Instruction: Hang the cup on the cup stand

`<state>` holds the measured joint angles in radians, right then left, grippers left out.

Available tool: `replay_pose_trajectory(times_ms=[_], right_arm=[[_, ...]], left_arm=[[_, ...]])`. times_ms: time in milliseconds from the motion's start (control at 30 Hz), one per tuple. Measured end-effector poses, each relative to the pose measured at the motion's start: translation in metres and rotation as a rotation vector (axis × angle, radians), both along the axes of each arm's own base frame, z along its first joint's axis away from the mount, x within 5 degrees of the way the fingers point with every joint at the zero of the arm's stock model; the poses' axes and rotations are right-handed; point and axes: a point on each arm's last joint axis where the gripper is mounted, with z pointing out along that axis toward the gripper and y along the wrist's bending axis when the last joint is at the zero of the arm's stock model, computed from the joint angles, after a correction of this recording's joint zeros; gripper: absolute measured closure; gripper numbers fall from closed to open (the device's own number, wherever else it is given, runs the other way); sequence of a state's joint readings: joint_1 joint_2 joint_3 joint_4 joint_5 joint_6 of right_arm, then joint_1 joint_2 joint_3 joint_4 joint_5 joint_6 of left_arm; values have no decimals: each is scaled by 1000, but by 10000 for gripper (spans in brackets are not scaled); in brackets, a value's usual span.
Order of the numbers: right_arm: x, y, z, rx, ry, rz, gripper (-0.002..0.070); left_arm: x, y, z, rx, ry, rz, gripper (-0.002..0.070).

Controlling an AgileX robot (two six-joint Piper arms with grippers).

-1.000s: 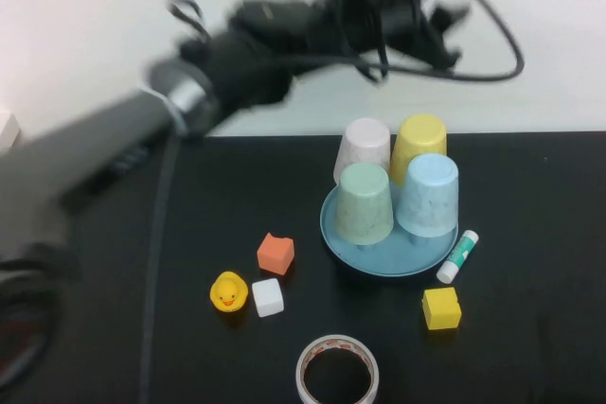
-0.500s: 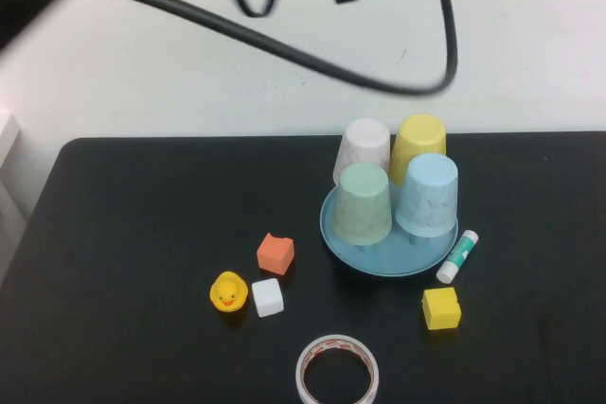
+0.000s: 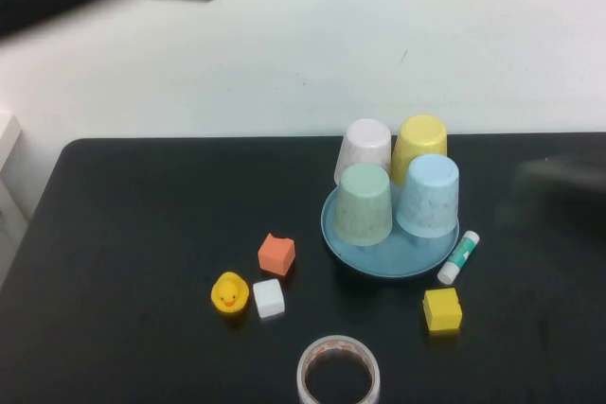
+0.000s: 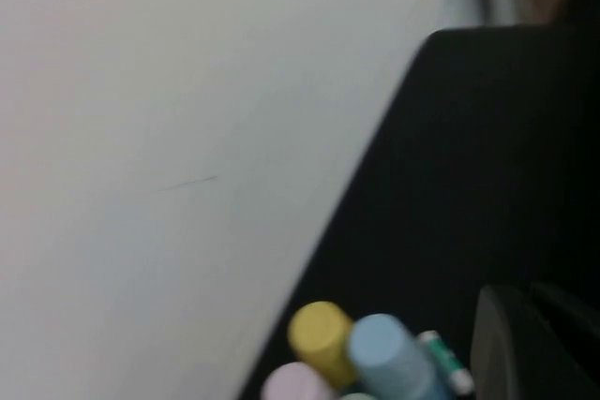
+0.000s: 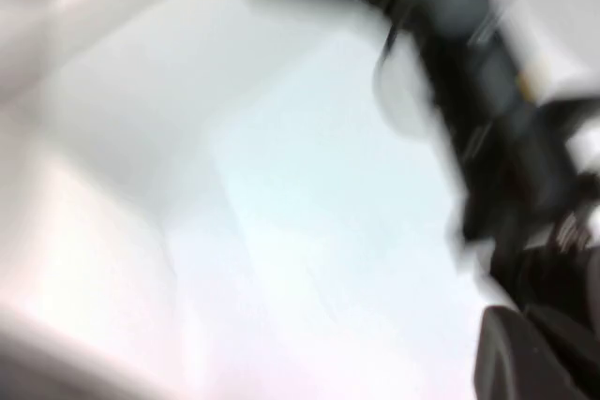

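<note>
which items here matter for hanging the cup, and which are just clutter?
Job: light blue cup, upside down on the cup stand. Left gripper shut, away from the table; right gripper shut, also clear.

Clutter: mint green cup, yellow cup, pale pink cup, duck, orange block, white block, yellow block, tape roll, glue stick.

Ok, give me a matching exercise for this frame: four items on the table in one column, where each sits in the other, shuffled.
Items:
1. light blue cup
2. tape roll
3. rubber duck
4. glue stick

Places:
A. beside the white block
B. upside down on the cup stand
C. nearest table edge
D. against the stand's right rim

Pairs: 1-B, 2-C, 3-A, 4-D
</note>
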<state>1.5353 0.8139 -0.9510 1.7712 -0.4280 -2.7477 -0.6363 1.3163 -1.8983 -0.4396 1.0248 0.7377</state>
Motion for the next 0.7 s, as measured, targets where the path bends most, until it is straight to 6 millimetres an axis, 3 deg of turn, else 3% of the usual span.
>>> replay_pose_trajectory(times_ms=[100,200,300,500,700], right_arm=[[14,26,-21,-257,-193,-179,678],[37,46,-51,-546,-222,-476,678],[55,52,-69,-706,-218,-666,678],[75,26,-56,-656,-172,-765,678],[77,-21,-26,-379,-43,-798,678]], left_arm=[[-20,8,5,-4,31,-56,675],[-30,14,3,40,80,-78,675],[-27,20,-5,121,129,-8,675],[-5,42,-12,206,150,353,675],[-4,61,-13,173,95,533,675]])
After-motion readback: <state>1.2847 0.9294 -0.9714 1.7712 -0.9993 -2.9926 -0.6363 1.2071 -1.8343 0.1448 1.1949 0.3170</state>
